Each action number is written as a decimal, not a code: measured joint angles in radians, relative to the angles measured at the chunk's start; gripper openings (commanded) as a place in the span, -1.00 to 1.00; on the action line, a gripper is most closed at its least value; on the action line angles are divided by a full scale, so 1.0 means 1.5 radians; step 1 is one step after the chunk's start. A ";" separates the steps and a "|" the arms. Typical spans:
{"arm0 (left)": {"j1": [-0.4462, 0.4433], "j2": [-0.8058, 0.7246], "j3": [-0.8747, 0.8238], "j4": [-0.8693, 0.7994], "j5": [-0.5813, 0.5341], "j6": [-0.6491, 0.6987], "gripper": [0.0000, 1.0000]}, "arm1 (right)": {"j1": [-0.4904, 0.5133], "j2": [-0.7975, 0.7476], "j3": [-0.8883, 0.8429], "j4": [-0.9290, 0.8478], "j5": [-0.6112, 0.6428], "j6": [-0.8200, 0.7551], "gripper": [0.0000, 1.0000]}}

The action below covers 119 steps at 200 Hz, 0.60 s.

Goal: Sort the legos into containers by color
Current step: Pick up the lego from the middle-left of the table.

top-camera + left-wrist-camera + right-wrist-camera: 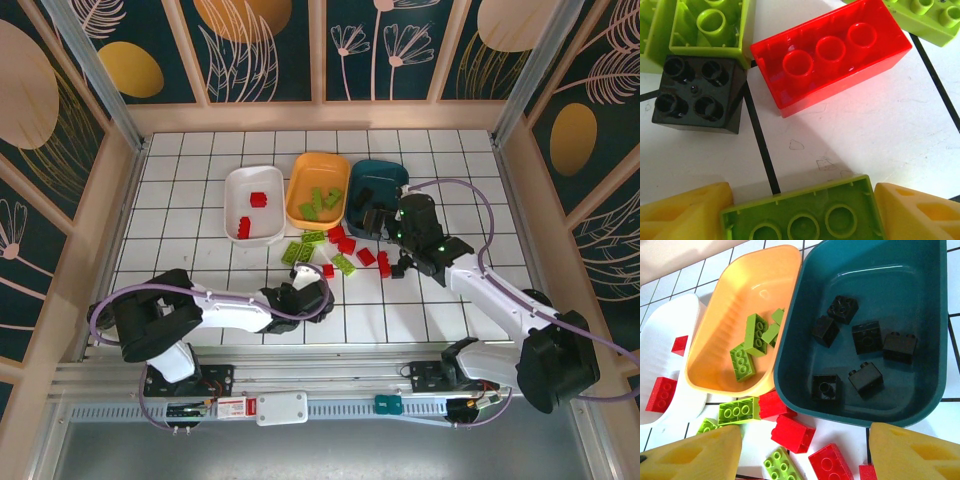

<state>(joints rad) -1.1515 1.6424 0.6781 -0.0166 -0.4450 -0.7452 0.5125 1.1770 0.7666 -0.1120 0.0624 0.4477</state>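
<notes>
Loose legos (343, 263) clustered on the white gridded tabletop (200, 150), just in front of the containers: red, lime green, at least one black. Already in trays: two red in the white tray (240, 185), several lime green in the orange tray (310, 170), six black in the dark teal tray (890, 285). Trays side by side, white leftmost, orange and dark teal rims touching.

Left claw (802, 212) low in the cluster, yellow pads (685, 215) pressed against both ends of a lime green brick (800, 222) lying underside up. Close ahead of it a red brick (830, 55), also upside down, a black square brick (697, 95), and more lime green crowding the far edge.

Right claw (802, 455) hanging over the near rim of the dark teal tray, fingers (915, 450) wide apart, nothing gripped; red and green bricks on the tabletop below.

Gripped brick cut off by the lower edge of the left wrist view. Hard to pick out from above beside the dark wrist. White tray cropped in the right wrist view. Patterned panels (260, 40) walling in the tabletop.
</notes>
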 measured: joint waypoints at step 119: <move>-0.005 -0.102 -0.022 -0.064 0.017 -0.005 0.21 | 0.000 0.000 -0.004 0.000 0.000 0.000 0.38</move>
<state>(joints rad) -1.1595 1.4895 0.6453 -0.1131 -0.4191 -0.7528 0.5125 1.1770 0.7609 -0.1116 0.0628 0.4477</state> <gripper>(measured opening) 0.637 0.690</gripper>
